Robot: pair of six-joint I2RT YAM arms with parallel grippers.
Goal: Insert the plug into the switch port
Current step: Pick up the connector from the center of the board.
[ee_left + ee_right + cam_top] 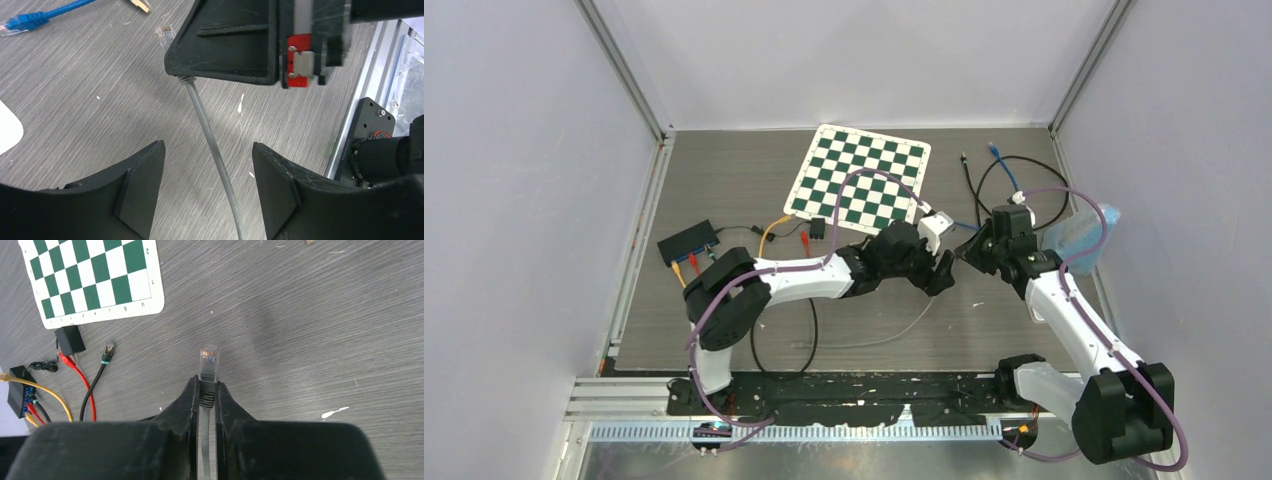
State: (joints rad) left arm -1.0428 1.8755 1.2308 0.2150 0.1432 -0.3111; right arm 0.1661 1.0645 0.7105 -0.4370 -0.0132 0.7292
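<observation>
Right gripper (208, 390): fingers pinched tight on the grey cable (197, 107), right behind its connector
Plug (208, 359): clear, juts out just past the right fingertips, gold contacts showing
Left gripper (208, 150): fingers spread wide, one on each side of the grey cable, not touching it
Switch (687, 240): black box at the table's left, well apart from the plug, with yellow and red leads in it
Chessboard mat (859, 185): flat on the table (724, 180), beyond both grippers
</observation>
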